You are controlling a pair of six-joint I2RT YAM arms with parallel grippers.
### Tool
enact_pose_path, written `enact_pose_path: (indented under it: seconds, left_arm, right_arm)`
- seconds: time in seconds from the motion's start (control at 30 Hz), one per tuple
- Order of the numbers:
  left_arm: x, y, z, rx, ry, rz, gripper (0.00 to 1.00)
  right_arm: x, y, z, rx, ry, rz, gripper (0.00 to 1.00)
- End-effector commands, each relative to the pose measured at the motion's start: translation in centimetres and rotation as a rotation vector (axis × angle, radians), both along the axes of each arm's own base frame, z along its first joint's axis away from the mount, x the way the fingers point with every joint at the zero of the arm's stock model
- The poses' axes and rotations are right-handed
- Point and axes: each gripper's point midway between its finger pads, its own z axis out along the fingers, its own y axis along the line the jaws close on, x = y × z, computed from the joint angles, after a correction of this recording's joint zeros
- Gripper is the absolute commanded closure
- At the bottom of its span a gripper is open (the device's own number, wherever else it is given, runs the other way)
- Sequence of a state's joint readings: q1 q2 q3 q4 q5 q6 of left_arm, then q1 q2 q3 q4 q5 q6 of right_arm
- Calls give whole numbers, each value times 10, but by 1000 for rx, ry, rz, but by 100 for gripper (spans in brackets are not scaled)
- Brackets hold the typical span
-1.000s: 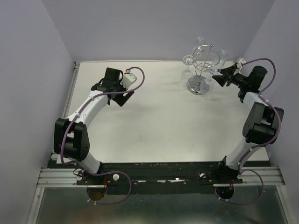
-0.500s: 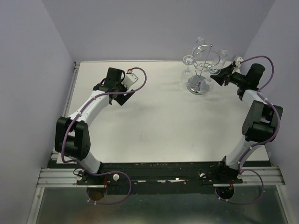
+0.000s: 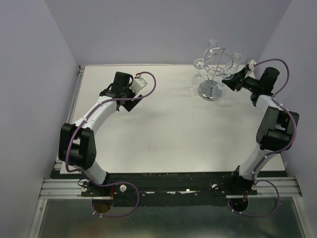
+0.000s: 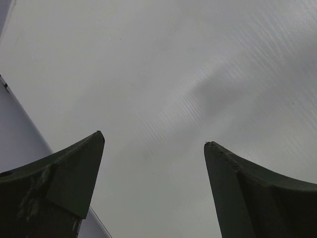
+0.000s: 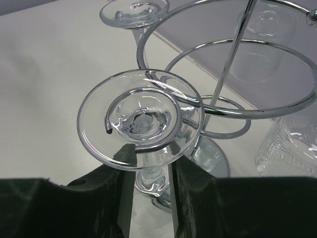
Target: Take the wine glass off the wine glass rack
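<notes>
We see clear upside-down wine glass (image 5: 141, 121) hanging on shiny chrome wire rack (image 3: 212, 90): stem vertical, between narrowed right jaws, grip unclear. Left jaws spread, far off over white desk (image 4: 198, 59).

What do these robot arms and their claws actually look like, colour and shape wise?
The left arm and right arm match: white tubular links between chunky black joint blocks, with a purple cable looping along each. A small white box sits near each wrist. The left gripper and right gripper each end in two dark, tapered fingers.
</notes>
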State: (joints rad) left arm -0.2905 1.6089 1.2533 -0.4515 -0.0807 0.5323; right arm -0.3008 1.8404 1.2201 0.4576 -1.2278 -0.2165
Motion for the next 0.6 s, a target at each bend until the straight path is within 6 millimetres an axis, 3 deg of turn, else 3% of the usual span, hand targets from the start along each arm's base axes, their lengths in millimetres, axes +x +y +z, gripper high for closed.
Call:
enact_pose_path:
  seconds: [0.0, 0.37, 0.57]
  left_arm:
    - [-1, 1, 3, 24, -19, 1, 1]
    - [-1, -2, 4, 34, -31, -14, 1]
    - [-5, -3, 5, 39, -33, -26, 1]
  right_arm:
    - [-2, 6, 2, 10, 0, 40, 63]
    - [-3, 5, 1, 14, 4, 32, 75]
    - [-8, 7, 3, 26, 3, 19, 91]
